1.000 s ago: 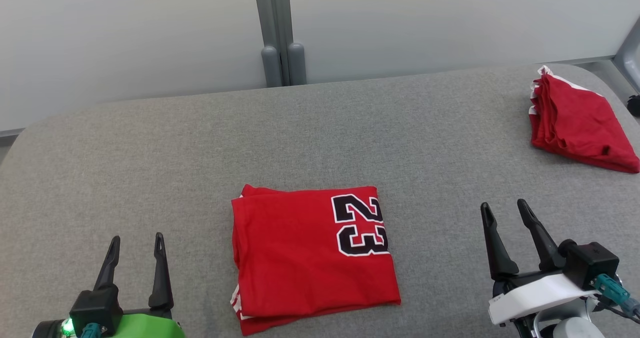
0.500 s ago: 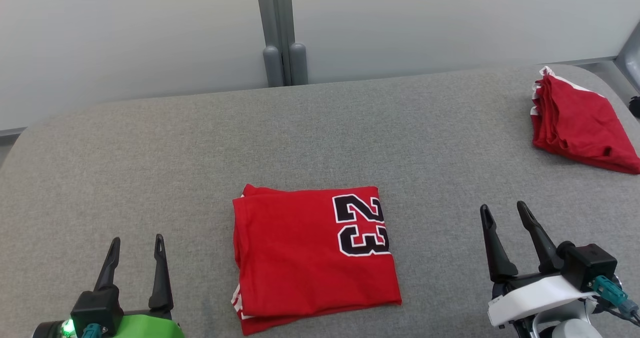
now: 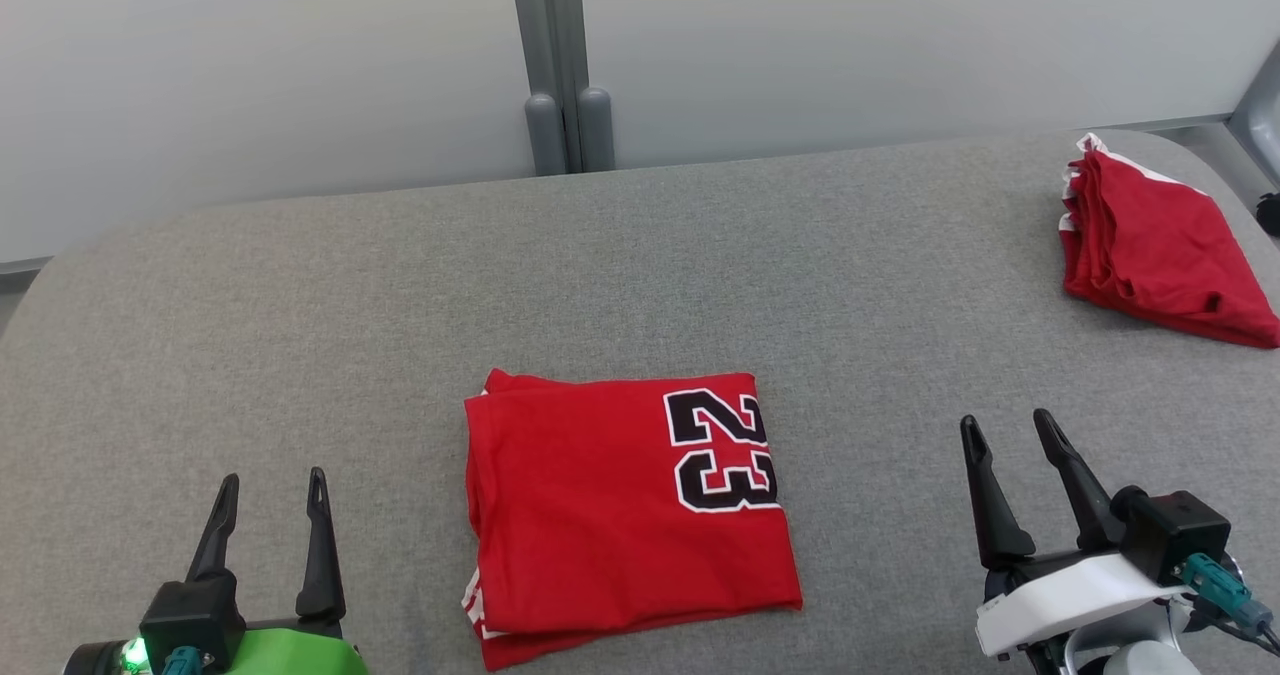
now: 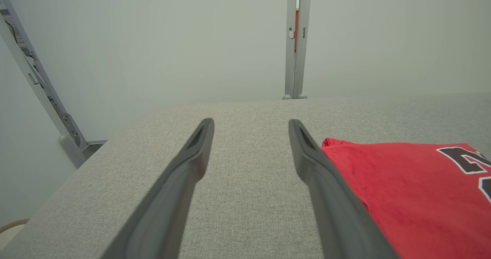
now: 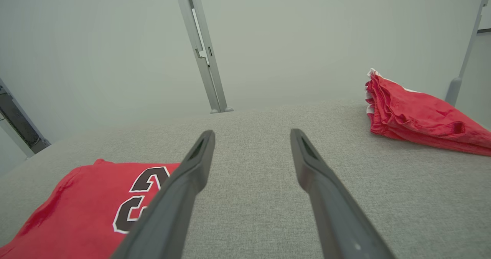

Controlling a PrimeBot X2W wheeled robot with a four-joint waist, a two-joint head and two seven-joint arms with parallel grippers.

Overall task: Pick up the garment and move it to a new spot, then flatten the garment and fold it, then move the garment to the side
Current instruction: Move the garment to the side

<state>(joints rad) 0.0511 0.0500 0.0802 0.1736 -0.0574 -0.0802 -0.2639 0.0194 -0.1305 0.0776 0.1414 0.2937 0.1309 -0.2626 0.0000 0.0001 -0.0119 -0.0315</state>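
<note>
on grey table (image 3: 400, 285) centre: folded garment (image 3: 620, 515) | both jaws wide open, empty

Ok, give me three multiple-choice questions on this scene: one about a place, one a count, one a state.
1. Where is the jersey? A. between the left end effector and the right end effector B. at the far right corner C. on the floor
2. How many red garments are on the table? A. one B. two C. four
3. How is the left end effector? A. shut on the jersey B. open, empty C. shut, empty
Answers: 1 A, it lies folded midway between them. 2 B, the jersey plus a pile at the far right. 3 B, its jaws stand apart, nothing between them.
</note>
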